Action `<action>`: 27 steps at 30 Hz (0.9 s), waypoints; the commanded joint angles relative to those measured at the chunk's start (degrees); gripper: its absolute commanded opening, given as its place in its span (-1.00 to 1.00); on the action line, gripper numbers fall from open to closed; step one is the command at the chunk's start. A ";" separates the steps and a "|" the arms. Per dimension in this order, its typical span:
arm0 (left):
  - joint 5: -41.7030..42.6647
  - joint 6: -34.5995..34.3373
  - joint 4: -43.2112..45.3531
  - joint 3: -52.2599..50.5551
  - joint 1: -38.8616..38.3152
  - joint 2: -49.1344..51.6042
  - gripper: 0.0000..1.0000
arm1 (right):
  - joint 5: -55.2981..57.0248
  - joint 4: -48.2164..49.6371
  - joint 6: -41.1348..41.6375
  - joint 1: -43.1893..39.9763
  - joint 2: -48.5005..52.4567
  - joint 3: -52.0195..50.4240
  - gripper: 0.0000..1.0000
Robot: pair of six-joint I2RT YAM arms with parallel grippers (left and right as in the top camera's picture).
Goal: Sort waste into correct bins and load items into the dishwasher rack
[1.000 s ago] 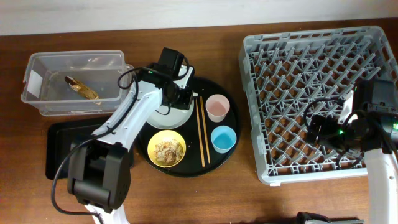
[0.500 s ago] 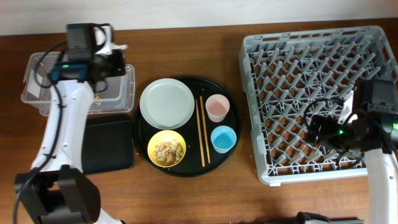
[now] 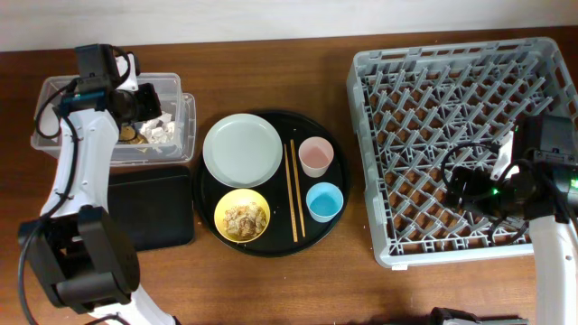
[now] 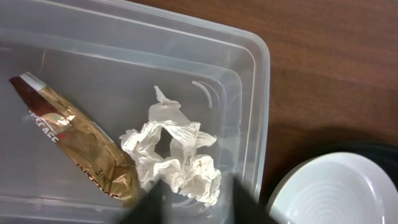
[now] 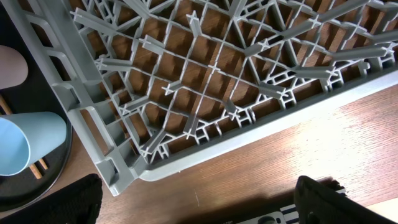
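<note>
My left gripper (image 3: pixel 147 103) is open and empty over the clear tub (image 3: pixel 54 90). In the left wrist view its fingers (image 4: pixel 196 208) straddle the crumpled white tissue (image 4: pixel 177 158), which lies in the tub (image 4: pixel 261 87) beside the brown-yellow strip (image 4: pixel 81 152). The tissue (image 3: pixel 162 132) also shows from overhead. The plate (image 3: pixel 242 151), the yellow bowl (image 3: pixel 241 217) with food scraps, the chopsticks (image 3: pixel 292 190), the pink cup (image 3: pixel 315 156) and the blue cup (image 3: pixel 323 200) sit on the round black tray (image 3: pixel 271 246). My right gripper (image 5: pixel 205 205) is open and empty at the rack's (image 3: pixel 461 108) front edge.
The shallow black rectangular tray (image 3: pixel 149 208) lies in front of the tub. In the right wrist view the rack's corner (image 5: pixel 118 174) is just ahead, with the blue cup (image 5: pixel 25 143) at the left. The plate's rim (image 4: pixel 336 193) shows right of the tub.
My left arm swung from the plate to the tub with the tissue. The tissue now lies in the tub and the left gripper is open. The right arm has not moved.
</note>
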 commanded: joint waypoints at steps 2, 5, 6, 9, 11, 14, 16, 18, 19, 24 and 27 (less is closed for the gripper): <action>0.61 0.44 -0.94 0.26 -3.74 6.73 -0.72 | 0.68 0.15 -0.35 -0.39 -0.22 0.87 0.97; 0.59 0.46 -0.59 0.28 -7.91 8.79 -0.71 | 0.68 0.17 -0.35 -0.39 -0.22 0.87 0.97; 0.59 0.46 -0.15 0.39 -8.66 8.74 -0.71 | 0.68 0.15 -0.35 -0.39 -0.22 0.87 0.97; 0.37 0.48 -0.11 1.99 -9.07 8.52 -0.63 | 0.68 0.09 -0.35 -0.39 -0.22 0.87 0.97; -5.31 0.72 -4.81 6.99 -8.59 7.52 -0.56 | 0.68 0.04 -0.35 -0.39 -0.22 0.85 0.97; -4.70 0.66 -12.81 14.16 -8.90 3.04 -0.46 | 0.70 0.11 -0.35 -0.39 -0.22 0.87 0.97; 3.34 0.68 -19.23 14.34 -10.45 0.04 -0.29 | 0.70 0.17 -0.35 -0.39 -0.22 0.87 0.97; 4.26 0.66 -26.71 14.08 -12.70 0.07 -0.27 | 0.70 0.17 -0.35 -0.39 -0.22 0.87 0.98; 4.15 0.57 -31.28 13.51 -14.25 0.07 -0.25 | 0.70 0.17 -0.35 -0.39 -0.22 0.87 0.97; 4.28 -2.19 -39.06 9.75 -25.86 0.07 -0.10 | 0.70 0.11 -0.35 -0.39 -0.22 0.87 0.97; 5.22 -6.03 -33.20 -1.73 -33.18 0.07 -0.10 | 0.68 0.11 -0.35 -0.39 -0.22 0.87 0.97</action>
